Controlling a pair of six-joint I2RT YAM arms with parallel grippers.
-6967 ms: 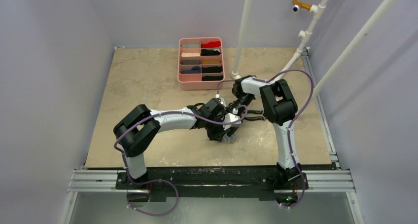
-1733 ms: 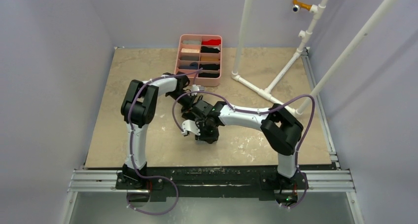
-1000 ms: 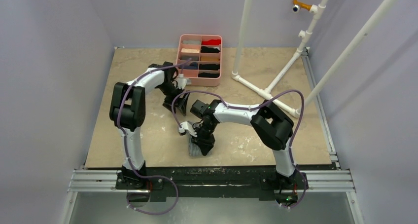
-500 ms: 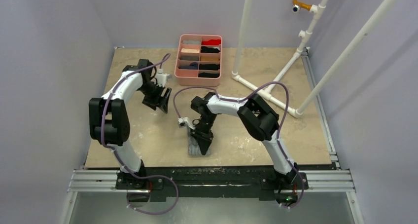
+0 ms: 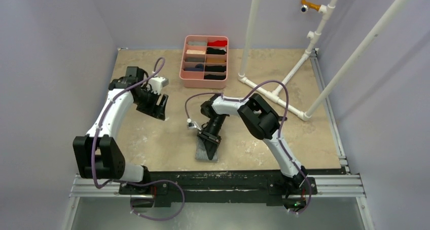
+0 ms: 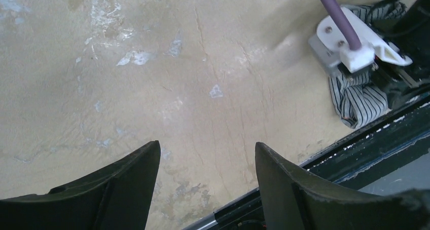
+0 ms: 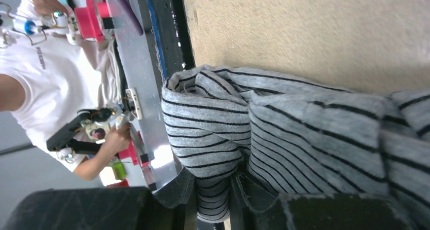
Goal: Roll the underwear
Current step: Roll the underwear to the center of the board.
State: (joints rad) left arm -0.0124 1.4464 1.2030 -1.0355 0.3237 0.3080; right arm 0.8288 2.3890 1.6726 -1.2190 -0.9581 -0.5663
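Stripes fill the right wrist view: right fingers point(image 7: 76, 209) are pinched shut on a fold of the grey striped cloth underwear point(image 7: 284, 139), which lies bunched just ahead of their tips on the beige mottled desk point(image 7: 304, 27). Left fingers point(image 6: 116, 189) hang spread wide, desk showing between them, with that garment well off ahead and to one side, untouched by them.

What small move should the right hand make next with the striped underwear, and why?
Probably turn the right hand over to start the roll away from the near table edge. It pinches the near end of the striped underwear, which lies as a long folded strip. The left hand is open and off to the side.
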